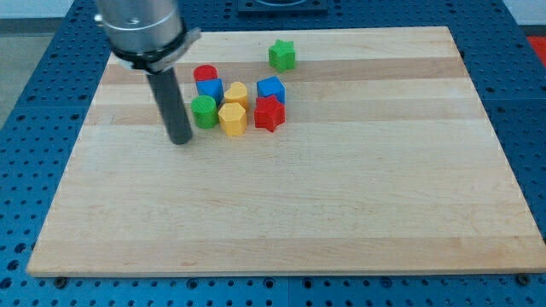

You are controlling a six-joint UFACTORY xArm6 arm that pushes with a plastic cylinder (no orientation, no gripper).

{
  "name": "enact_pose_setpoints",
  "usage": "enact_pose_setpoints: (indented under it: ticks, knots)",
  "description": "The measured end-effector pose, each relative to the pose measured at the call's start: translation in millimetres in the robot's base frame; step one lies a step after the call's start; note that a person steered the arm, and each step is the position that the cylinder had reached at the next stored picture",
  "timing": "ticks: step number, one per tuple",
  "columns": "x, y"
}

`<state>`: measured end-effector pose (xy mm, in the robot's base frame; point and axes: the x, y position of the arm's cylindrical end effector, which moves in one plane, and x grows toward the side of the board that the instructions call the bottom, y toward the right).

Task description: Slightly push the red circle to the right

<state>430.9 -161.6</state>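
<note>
Standing my tip (181,141) on the board (341,213), bare rod gripping nothing, just left of the green circle (203,111). Lying up-right of it, the red circle (205,74), against the blue block (209,89). Probably staged leftward for a rightward nudge. Crowding rightward: yellow blocks (233,118), red star (270,113).

Pale wooden board (341,222) with lengthwise grain, filling most of the view; blue perforated table (34,77) beneath, showing at nine, three and six o'clock; even, soft light; no hard shadows.
</note>
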Motion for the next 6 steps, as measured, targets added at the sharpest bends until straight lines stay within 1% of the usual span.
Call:
enact_pose_setpoints:
  ticks: [1, 2, 3, 5, 6]
  knots:
    - [-41, -10]
    - [-107, -2]
    - [-119, 0]
    - [-128, 17]
    - [-132, 11]
